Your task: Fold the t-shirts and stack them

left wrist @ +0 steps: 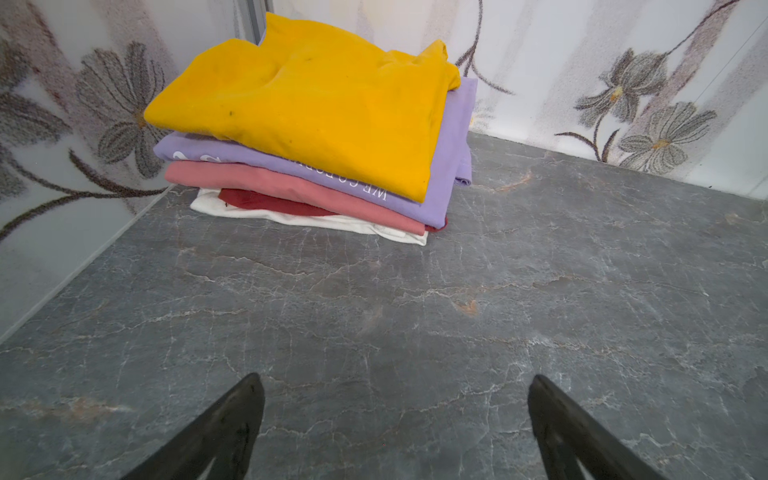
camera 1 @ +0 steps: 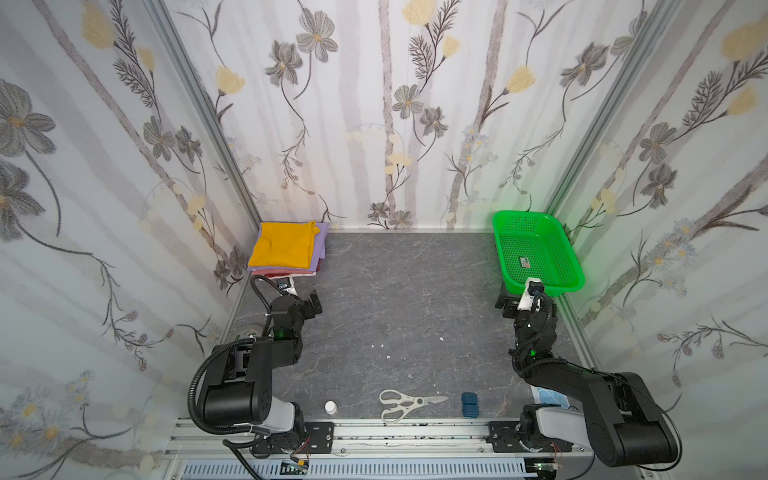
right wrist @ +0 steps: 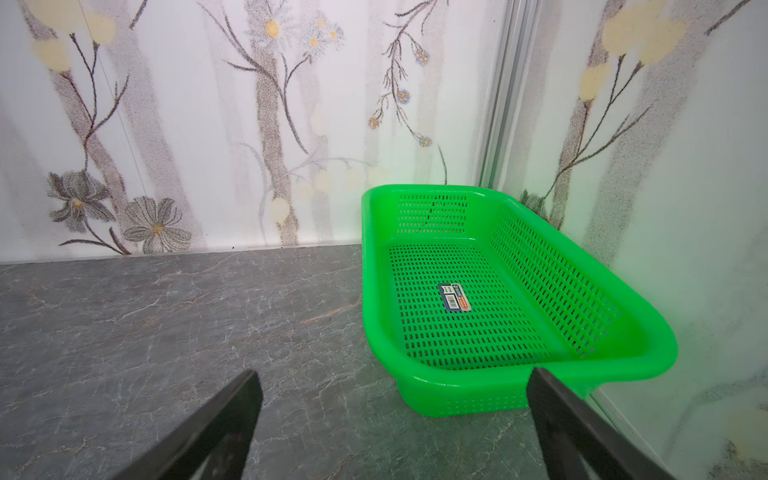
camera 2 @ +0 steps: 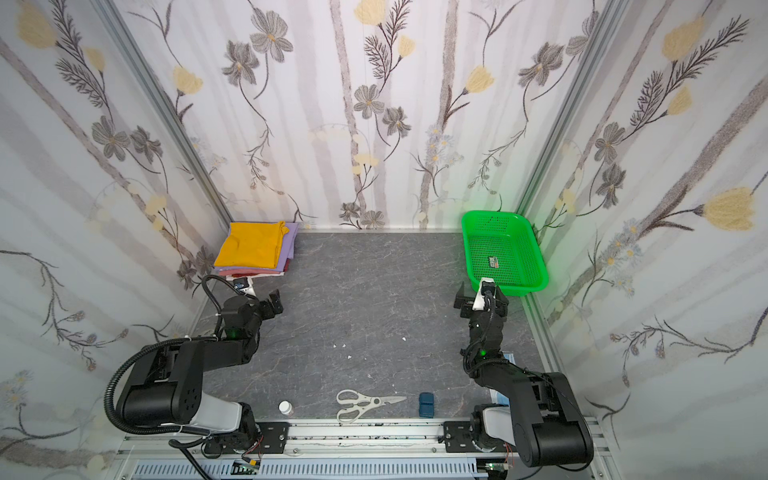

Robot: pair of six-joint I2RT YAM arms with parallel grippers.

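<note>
Mustard-yellow t-shirt [left wrist: 307, 108] atop folded stack [left wrist: 446, 178], ahead of wide, empty left gripper [left wrist: 395, 376]; right gripper [right wrist: 394, 372] equally wide.

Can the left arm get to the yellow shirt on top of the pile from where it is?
Probably yes. The left end effector is open and empty, and it faces the yellow shirt on top of the stack. Only bare table lies between them, so nothing seems to block the way.
</note>
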